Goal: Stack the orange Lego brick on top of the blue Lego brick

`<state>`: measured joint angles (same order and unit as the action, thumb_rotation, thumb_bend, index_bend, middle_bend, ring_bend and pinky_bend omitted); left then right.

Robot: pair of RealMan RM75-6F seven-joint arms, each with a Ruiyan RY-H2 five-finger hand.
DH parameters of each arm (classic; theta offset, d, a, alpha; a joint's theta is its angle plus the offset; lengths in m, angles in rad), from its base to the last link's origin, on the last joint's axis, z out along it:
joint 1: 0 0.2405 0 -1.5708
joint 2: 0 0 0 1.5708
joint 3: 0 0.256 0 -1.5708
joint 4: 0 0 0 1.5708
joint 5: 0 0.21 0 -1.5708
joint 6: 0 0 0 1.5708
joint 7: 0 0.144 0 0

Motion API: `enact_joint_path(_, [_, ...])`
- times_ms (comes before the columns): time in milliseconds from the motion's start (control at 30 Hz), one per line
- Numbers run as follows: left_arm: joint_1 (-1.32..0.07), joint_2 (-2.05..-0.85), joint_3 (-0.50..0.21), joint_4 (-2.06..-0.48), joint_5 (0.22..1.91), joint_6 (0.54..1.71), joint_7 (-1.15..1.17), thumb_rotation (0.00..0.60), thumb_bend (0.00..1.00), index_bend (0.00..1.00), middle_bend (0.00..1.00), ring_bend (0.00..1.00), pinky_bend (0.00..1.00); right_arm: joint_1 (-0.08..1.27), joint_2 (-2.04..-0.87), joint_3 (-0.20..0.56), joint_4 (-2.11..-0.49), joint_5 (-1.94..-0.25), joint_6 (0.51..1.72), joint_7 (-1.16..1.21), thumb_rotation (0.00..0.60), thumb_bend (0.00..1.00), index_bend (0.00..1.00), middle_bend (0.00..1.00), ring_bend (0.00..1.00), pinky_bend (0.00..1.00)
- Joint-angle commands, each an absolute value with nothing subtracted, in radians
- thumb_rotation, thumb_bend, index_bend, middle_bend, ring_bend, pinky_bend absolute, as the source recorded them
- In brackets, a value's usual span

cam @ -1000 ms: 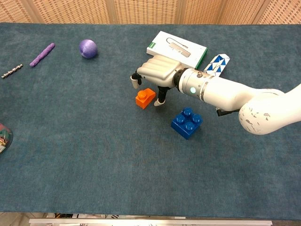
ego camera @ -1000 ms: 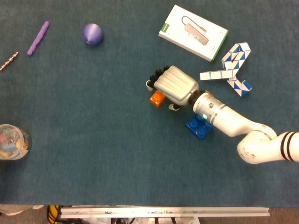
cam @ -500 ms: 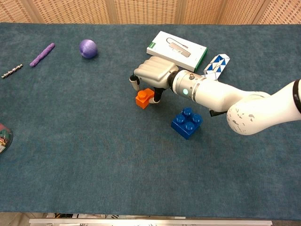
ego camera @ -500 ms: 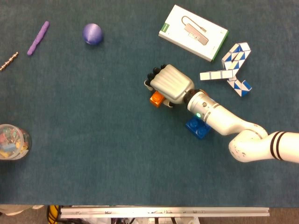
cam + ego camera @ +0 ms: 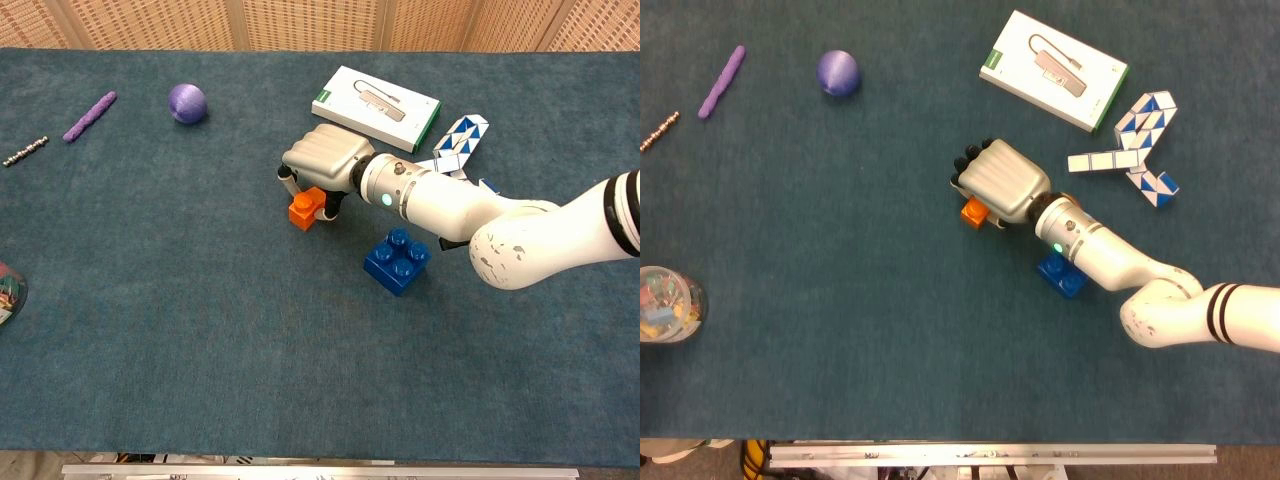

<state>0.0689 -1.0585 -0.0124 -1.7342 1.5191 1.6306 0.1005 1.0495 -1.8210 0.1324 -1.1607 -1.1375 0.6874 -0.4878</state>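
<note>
The small orange Lego brick (image 5: 973, 212) (image 5: 306, 208) sits on the blue-green cloth just under my right hand (image 5: 1002, 180) (image 5: 325, 155). The hand reaches down over it, palm down, with a finger against the brick's left side and the thumb against its right, pinching it. Most of the brick is hidden by the hand in the head view. The larger blue Lego brick (image 5: 1060, 277) (image 5: 397, 261) stands to the right of the orange one and nearer me, partly under my right forearm in the head view. My left hand is in neither view.
A white box (image 5: 1054, 69) and a blue-and-white twist puzzle (image 5: 1135, 145) lie beyond the hand to the right. At the far left are a purple ball (image 5: 839, 72), a purple stick (image 5: 722, 81) and a bead chain (image 5: 658, 131). A clear jar (image 5: 668, 303) stands at the left edge.
My right hand has come down and slightly left over the orange brick, and its fingers have drawn in against the brick's sides. Neither brick has shifted.
</note>
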Motion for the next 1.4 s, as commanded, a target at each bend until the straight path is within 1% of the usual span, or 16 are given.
enact_joint_path(33, [0.069, -1.058, -0.013, -1.733, 1.519, 1.631, 0.099, 0.6, 0.17, 0.06, 0.1, 0.04, 0.06, 1.047, -1.82, 0.133, -1.163, -1.135, 0.691, -0.487, 0.6, 0.21, 0.57, 0.37, 0.27, 0.35])
enact_joint_path(200, [0.071, -1.056, -0.015, -1.733, 1.517, 1.632, 0.097, 0.6, 0.17, 0.06, 0.1, 0.04, 0.06, 1.034, -1.774, 0.141, -1.225, -1.136, 0.71, -0.474, 0.6, 0.21, 0.6, 0.37, 0.27, 0.35])
enact_joint_path(433, [0.063, -1.059, -0.015, -1.735, 1.521, 1.621, 0.107, 0.6, 0.17, 0.06, 0.1, 0.04, 0.06, 0.988, -1.612, 0.146, -1.454, -1.105, 0.761, -0.478, 0.6, 0.22, 0.61, 0.38, 0.27, 0.35])
enact_joint_path(667, [0.055, -1.067, -0.012, -1.739, 1.53, 1.607, 0.125, 0.6, 0.17, 0.06, 0.1, 0.04, 0.06, 0.925, -1.426, 0.105, -1.682, -1.067, 0.831, -0.522, 0.6, 0.22, 0.61, 0.4, 0.27, 0.35])
enact_joint_path(833, [0.045, -1.073, -0.012, -1.74, 1.533, 1.594, 0.137, 0.6, 0.17, 0.06, 0.1, 0.04, 0.06, 0.89, -1.325, 0.063, -1.798, -1.042, 0.876, -0.57, 0.6, 0.23, 0.61, 0.4, 0.27, 0.35])
enact_joint_path(933, [0.038, -1.076, -0.012, -1.741, 1.538, 1.587, 0.141, 0.6, 0.17, 0.06, 0.1, 0.04, 0.06, 0.87, -1.292, 0.039, -1.844, -1.039, 0.899, -0.586, 0.6, 0.23, 0.62, 0.4, 0.27, 0.35])
enact_joint_path(1067, [0.035, -1.079, -0.012, -1.74, 1.54, 1.583, 0.142, 0.6, 0.17, 0.06, 0.1, 0.04, 0.06, 0.849, -1.278, 0.017, -1.87, -1.043, 0.912, -0.581, 0.6, 0.23, 0.62, 0.4, 0.27, 0.35])
enact_joint_path(1400, [0.039, -1.08, -0.01, -1.733, 1.535, 1.588, 0.131, 0.6, 0.17, 0.06, 0.1, 0.04, 0.06, 0.823, -1.328, -0.012, -1.842, -1.084, 0.912, -0.556, 0.6, 0.23, 0.62, 0.4, 0.27, 0.35])
